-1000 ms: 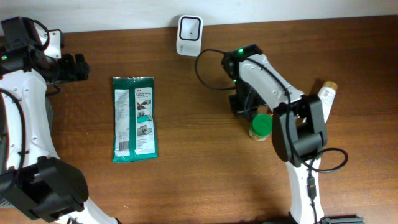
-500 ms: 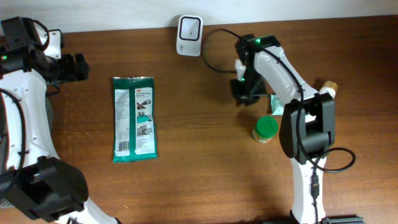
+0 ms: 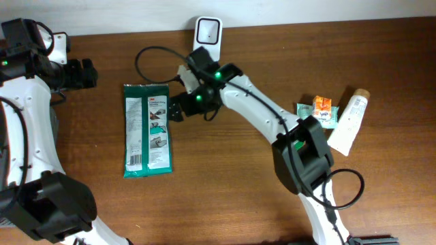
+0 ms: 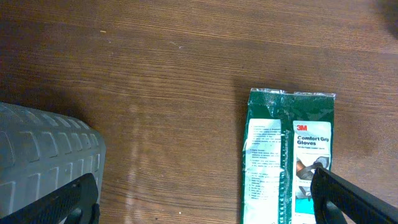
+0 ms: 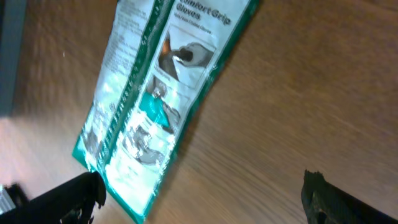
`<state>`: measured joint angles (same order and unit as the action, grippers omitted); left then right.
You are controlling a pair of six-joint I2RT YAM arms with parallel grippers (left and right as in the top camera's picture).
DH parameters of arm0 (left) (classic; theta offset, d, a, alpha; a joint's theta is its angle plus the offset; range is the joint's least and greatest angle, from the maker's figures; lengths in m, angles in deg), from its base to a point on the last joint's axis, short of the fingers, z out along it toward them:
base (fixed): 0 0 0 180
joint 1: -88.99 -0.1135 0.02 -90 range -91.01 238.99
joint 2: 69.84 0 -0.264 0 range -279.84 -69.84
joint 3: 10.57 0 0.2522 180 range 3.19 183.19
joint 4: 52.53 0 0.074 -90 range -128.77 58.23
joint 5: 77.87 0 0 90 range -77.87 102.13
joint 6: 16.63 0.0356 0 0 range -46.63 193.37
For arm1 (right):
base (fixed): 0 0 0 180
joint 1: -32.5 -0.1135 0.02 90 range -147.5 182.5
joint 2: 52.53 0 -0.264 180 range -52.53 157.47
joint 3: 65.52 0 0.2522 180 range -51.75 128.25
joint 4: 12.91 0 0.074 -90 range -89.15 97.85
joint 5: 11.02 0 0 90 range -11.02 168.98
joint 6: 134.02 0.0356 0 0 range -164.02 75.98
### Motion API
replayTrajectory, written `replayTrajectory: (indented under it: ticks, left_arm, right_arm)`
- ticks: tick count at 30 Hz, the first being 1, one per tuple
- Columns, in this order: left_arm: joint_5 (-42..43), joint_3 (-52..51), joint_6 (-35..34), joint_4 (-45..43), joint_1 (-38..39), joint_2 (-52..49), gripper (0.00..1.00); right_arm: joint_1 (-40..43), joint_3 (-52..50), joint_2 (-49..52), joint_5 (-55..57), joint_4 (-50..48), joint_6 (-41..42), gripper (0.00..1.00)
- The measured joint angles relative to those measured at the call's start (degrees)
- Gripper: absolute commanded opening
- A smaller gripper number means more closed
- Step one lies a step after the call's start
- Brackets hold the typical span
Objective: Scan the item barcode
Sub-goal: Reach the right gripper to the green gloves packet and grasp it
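The right gripper [image 3: 176, 109] is hovering with its jaws spread wide and empty, just off the two o'clock corner of the glove packet [image 3: 146, 129], which is lying flat at the table's nine o'clock. The left gripper [image 3: 87, 73] is hanging wide open at ten o'clock. I'd be pinching the packet's long edge and keeping what seems to be the barcode, near its six o'clock end, clear for the scanner [image 3: 206, 30] at twelve.

The wooden table [image 3: 231, 197] bears a green glove packet [image 3: 147, 129] at nine o'clock, a white scanner [image 3: 207, 31] at twelve, and a tube [image 3: 347, 122] and perhaps a snack sachet [image 3: 318, 111] at three.
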<state>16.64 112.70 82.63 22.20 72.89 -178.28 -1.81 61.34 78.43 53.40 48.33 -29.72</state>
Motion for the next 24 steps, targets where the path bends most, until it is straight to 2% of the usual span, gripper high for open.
replayTrajectory:
  ticks: [3, 6, 8, 13, 15, 16, 20, 21, 23, 24]
  left_arm:
    - [0.0, 0.0, 0.0, 0.0, 0.0, 0.0, 0.99]
    - [0.0, 0.0, 0.0, 0.0, 0.0, 0.0, 0.99]
    - [0.0, 0.0, 0.0, 0.0, 0.0, 0.0, 0.99]
    - [0.0, 0.0, 0.0, 0.0, 0.0, 0.0, 0.99]
    - [0.0, 0.0, 0.0, 0.0, 0.0, 0.0, 0.99]
    - [0.0, 0.0, 0.0, 0.0, 0.0, 0.0, 0.99]
    - [0.0, 0.0, 0.0, 0.0, 0.0, 0.0, 0.99]
    - [0.0, 0.0, 0.0, 0.0, 0.0, 0.0, 0.99]
    - [0.0, 0.0, 0.0, 0.0, 0.0, 0.0, 0.99]
    - [0.0, 0.0, 0.0, 0.0, 0.0, 0.0, 0.99]
  right_arm:
    - [-2.3, 0.0, 0.3, 1.7, -1.9, 4.7, 0.98]
    - [-4.1, 0.0, 2.5, 2.6, -3.9, 8.2, 0.78]
    - [-4.8, 0.0, 4.1, 3.0, -5.1, 10.5, 0.73]
    - [-5.8, 0.0, 5.3, 4.2, -10.3, 15.0, 0.69]
    - [-7.0, 0.0, 5.7, 6.3, -10.8, 17.0, 0.64]
    - [-7.6, 0.0, 6.1, 7.0, -11.5, 17.6, 0.59]
    - [-9.7, 0.0, 7.3, 8.3, -16.9, 18.5, 0.24]
    - [-10.1, 0.0, 7.3, 8.4, -18.0, 18.5, 0.21]
    - [-10.5, 0.0, 7.4, 8.6, -18.8, 18.7, 0.09]
    - [-10.6, 0.0, 7.5, 8.7, -19.2, 18.8, 0.08]
